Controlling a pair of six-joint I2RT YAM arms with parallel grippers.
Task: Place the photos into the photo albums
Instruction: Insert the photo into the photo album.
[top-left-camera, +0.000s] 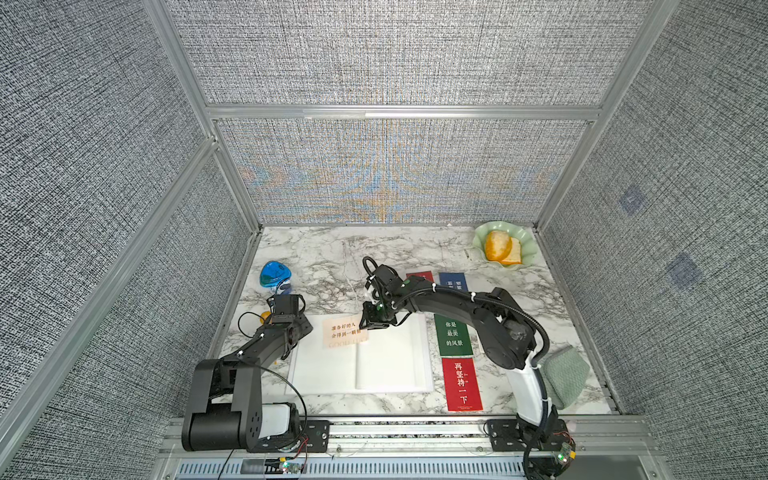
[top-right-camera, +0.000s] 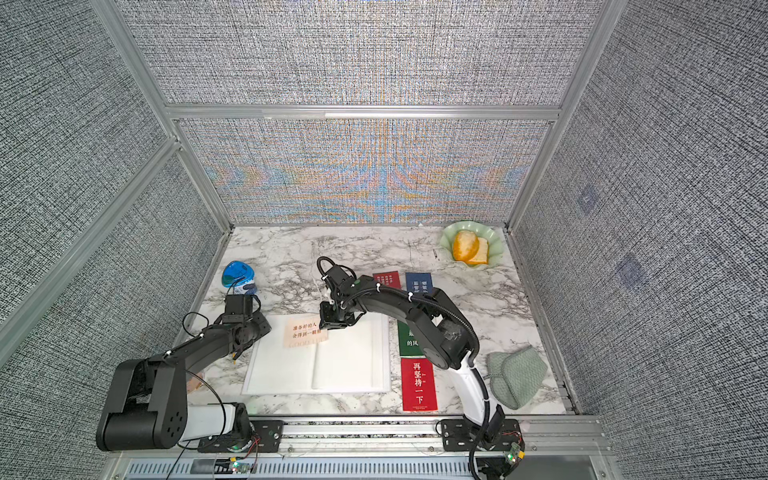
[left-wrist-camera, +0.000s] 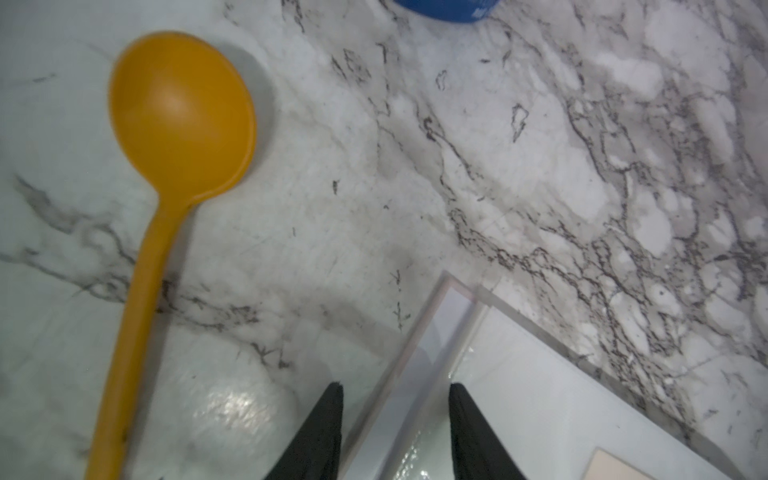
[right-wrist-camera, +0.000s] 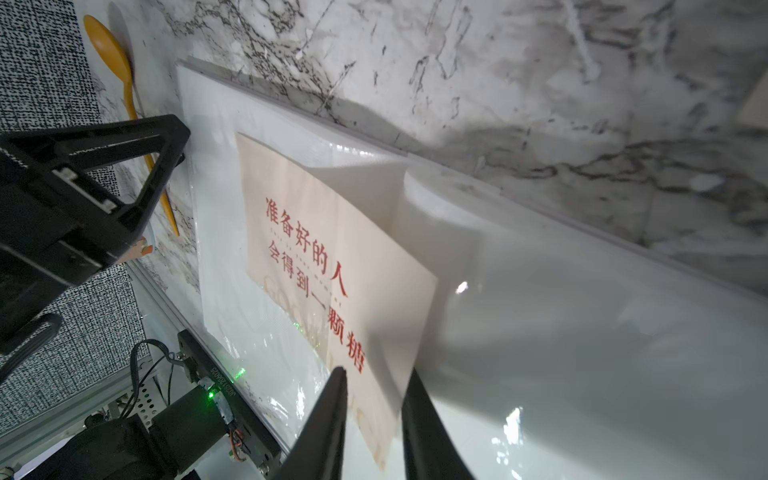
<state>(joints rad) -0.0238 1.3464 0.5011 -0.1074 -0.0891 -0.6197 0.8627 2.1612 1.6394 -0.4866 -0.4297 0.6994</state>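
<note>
My right gripper (right-wrist-camera: 378, 370) stood with its jaws apart astride one end of the cream card (right-wrist-camera: 332, 257) — which was not yet flat on the left page of the open album (top-left-camera: 316, 374) on the tabletop (top-left-camera: 316, 257) — while my left gripper (left-wrist-camera: 395, 384), jaws likewise parted, hung over the album's corner.

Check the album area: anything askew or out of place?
The cream card is slightly skewed over the open album's left page, not yet flat on it, one end between the fingers of the right gripper. An orange spoon beside the album looks unrelated to the photos.
</note>
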